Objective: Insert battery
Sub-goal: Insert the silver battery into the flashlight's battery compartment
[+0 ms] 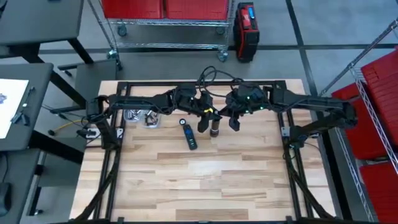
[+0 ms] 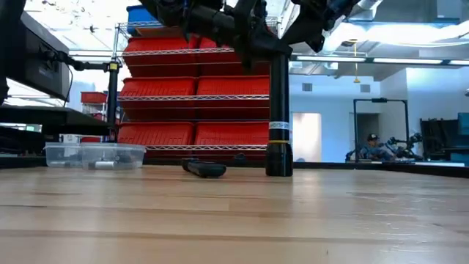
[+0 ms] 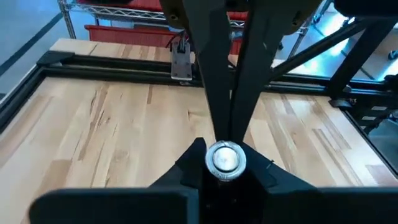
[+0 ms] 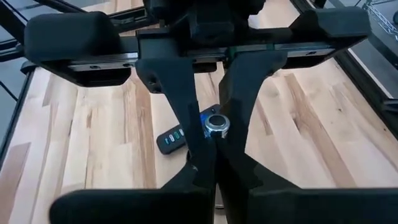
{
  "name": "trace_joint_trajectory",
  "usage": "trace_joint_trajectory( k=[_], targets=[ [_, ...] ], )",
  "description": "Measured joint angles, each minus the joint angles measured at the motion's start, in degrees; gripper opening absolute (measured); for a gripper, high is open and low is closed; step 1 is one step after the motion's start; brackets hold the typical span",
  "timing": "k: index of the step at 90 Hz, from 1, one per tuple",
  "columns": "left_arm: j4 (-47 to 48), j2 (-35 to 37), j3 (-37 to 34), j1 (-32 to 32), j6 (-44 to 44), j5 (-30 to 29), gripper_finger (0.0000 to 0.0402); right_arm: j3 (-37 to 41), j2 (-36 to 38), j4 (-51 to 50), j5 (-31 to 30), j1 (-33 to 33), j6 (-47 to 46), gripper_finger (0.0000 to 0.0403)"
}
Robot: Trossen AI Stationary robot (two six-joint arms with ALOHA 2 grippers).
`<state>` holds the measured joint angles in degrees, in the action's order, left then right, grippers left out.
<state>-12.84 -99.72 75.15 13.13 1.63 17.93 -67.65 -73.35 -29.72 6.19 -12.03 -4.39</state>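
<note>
A black flashlight (image 2: 279, 117) stands upright on its base on the wooden table (image 1: 186, 186), just behind the middle. In its top shows a silver round end (image 3: 225, 158), which I take for the battery. My left gripper (image 1: 204, 121) is shut on the flashlight's top. My right gripper (image 1: 235, 123) hangs just to the right of it, fingers shut and slanting down to the left. In the left wrist view its fingertips (image 3: 230, 134) stand right beside the silver end. My left gripper pinches the flashlight's top end (image 3: 210, 160) between its two fingers (image 3: 189, 165), coming from the left and pointing right. The flashlight stays upright with its base (image 2: 279, 172) on the table. My right gripper's tips are beside the silver end; I cannot tell whether they touch it.
A black oblong device (image 1: 188, 135) with a blue end lies left of the flashlight, a small round piece (image 1: 182, 122) behind it. A clear plastic container (image 1: 142, 117) stands at the back left. The near half of the table is bare wood.
</note>
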Motion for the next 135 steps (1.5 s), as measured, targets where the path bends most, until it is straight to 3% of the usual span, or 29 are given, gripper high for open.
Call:
trace_joint_trajectory(
  k=[68,95,135],
  targets=[
    [3.9,0.0,0.2,0.1,-4.2,-2.3,0.0030,-4.4,0.0,-3.0,-0.3,0.0,-0.1,0.0000],
    [3.7,0.0,0.1,0.1,-3.6,-3.1,0.0111,-4.4,0.0,-3.0,-0.3,0.0,-0.3,0.0000],
    [3.2,-0.1,0.0,0.1,-3.6,-3.5,0.0119,-4.4,0.0,-3.7,-0.3,0.0,-0.2,0.0000]
  ],
)
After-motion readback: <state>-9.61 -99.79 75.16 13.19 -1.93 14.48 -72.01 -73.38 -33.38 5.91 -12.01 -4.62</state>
